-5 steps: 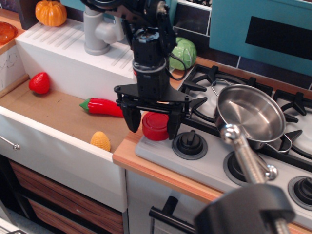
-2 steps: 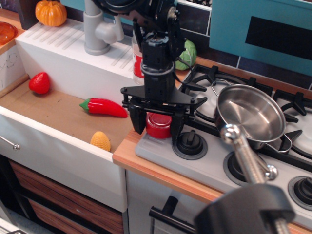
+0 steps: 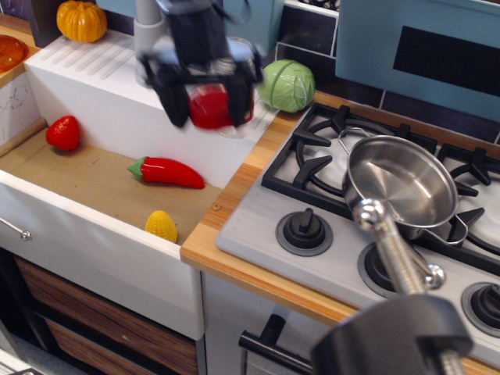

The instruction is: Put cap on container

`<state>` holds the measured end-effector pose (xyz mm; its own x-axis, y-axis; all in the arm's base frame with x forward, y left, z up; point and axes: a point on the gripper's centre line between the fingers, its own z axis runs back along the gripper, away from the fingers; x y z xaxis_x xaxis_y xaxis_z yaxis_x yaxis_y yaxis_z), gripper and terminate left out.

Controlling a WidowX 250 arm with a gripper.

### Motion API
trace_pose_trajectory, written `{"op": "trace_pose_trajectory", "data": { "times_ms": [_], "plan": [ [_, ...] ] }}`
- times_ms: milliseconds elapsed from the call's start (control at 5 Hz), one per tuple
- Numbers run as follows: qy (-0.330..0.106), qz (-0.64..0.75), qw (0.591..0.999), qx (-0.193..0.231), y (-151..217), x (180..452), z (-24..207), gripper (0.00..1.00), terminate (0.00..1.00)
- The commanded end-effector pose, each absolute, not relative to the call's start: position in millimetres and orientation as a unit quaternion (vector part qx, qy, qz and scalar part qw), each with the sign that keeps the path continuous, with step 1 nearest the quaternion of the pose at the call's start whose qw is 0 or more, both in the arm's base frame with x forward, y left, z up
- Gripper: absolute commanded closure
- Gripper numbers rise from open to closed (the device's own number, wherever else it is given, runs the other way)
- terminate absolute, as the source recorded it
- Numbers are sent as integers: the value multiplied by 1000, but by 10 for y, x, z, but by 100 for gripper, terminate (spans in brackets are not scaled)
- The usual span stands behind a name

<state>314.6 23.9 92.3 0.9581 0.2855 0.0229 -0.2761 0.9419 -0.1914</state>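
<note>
My gripper [image 3: 207, 105], motion-blurred, is lifted above the white sink ledge at the back, left of the stove. It is shut on the red cap [image 3: 209, 108], which sits between the two dark fingers [image 3: 173, 103]. The clear container stands right behind the gripper and cap and is mostly hidden. Only a sliver of its clear wall [image 3: 248, 119] shows at the right finger. I cannot tell whether the cap touches the container.
A red chili pepper [image 3: 166, 172], a strawberry [image 3: 63, 133] and a yellow corn piece [image 3: 161, 226] lie in the sink. A green cabbage [image 3: 287, 86] sits right of the gripper. A steel saucepan [image 3: 401, 183] stands on the stove. A grey faucet [image 3: 147, 47] and a pumpkin [image 3: 81, 21] are behind.
The gripper closed on the red cap at the stove's front left corner, lifted it, and carried it up and back-left to the container on the sink ledge.
</note>
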Motion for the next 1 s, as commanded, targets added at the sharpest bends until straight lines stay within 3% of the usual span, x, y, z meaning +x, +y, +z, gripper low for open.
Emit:
{"op": "trace_pose_trajectory", "data": {
  "times_ms": [0,400,800],
  "plan": [
    [-87,189,972,-111,556,3455,1463,100,0],
    [-90,220,967,-93,583,3777,1378,100,0],
    [-94,231,965,-85,536,3930,1263,100,0]
  ]
}}
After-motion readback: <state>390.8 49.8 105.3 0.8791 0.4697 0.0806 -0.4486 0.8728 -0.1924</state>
